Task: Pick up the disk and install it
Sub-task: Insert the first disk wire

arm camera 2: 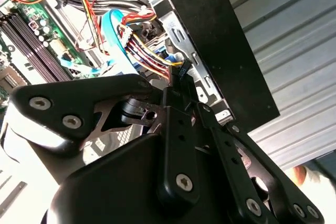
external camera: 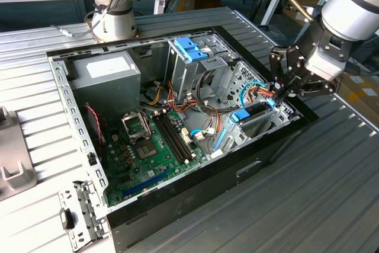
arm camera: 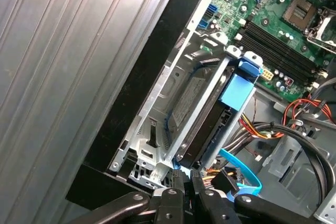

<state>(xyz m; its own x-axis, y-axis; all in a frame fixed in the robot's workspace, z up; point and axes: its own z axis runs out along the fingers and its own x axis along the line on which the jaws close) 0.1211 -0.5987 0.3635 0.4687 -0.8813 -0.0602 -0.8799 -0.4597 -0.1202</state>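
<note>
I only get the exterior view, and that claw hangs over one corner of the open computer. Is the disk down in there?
Observer: Yes. In the first wrist view the disk sits inside a metal cage beside the case wall, just ahead of the gripper.
Visitor: Can you see any marking on it?
Observer: A pale label covers the face turned toward the case wall.
Visitor: Anything else close to the claw?
Observer: In the second wrist view a black plug on a bundle of coloured wires lies right at the gripper's tip.
</note>
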